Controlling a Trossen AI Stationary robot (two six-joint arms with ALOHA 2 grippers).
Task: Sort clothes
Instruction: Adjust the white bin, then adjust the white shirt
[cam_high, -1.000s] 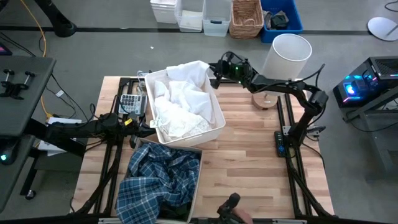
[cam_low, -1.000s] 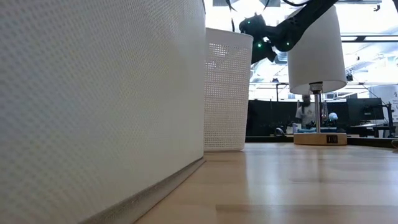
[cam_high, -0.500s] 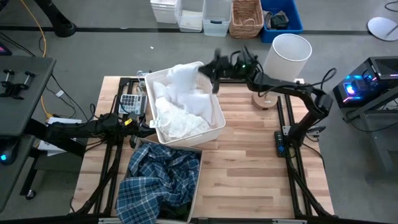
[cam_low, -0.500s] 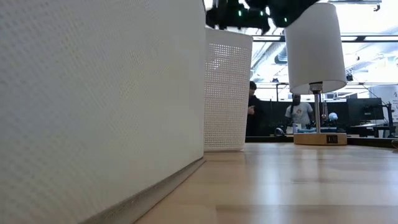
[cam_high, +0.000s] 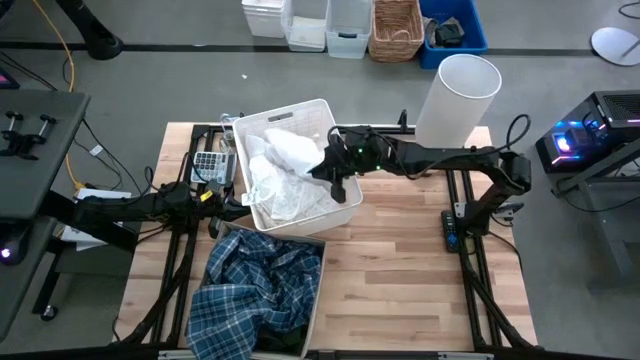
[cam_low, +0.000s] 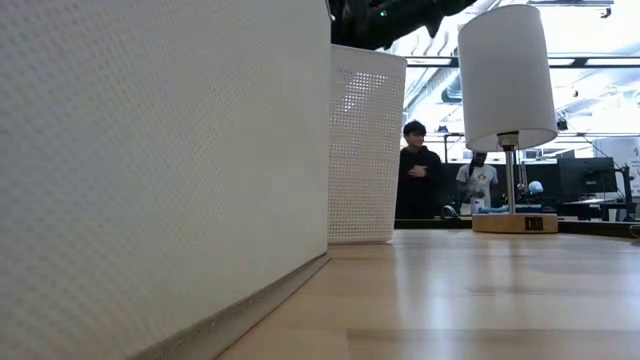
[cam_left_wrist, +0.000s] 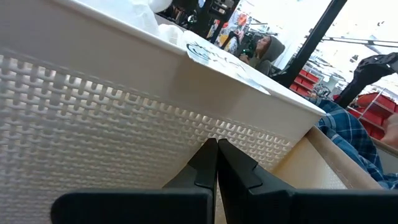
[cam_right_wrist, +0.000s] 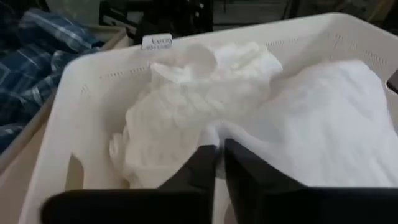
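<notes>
A white plastic bin (cam_high: 348, 200) stands mid-table and holds several white garments (cam_high: 285, 185). My right gripper (cam_high: 328, 172) reaches in over the bin's right rim, shut on a white garment (cam_right_wrist: 311, 130) lying on the pile. The blue-and-white plaid shirt (cam_high: 255, 290) lies heaped in the cardboard box (cam_high: 318, 290) at the near edge. My left gripper (cam_left_wrist: 216, 144) is shut and waits low by the bin's near left wall (cam_left_wrist: 124, 124), also seen from above (cam_high: 236, 205). A dark green garment shows under the shirt at the box's near end. My right gripper pinches the white garment at a bunched part (cam_right_wrist: 219, 138) between its two fingers (cam_right_wrist: 200, 165); one layer or several, I cannot tell. The fingers slant down into the bin from the table's right. The garment lies slack on the other white clothes.
A lamp with a tall white shade (cam_high: 458, 88) stands at the far right of the table. A grey keypad device (cam_high: 208, 165) lies left of the bin. Bare wood (cam_high: 410, 270) lies at the near right. People (cam_low: 415, 170) stand in the room beyond.
My right gripper has lifted from the bin's far right corner, then gone toward the near edge and down over the bin. The white garment that hung over that corner's rim has come with it and now lies inside the bin.
</notes>
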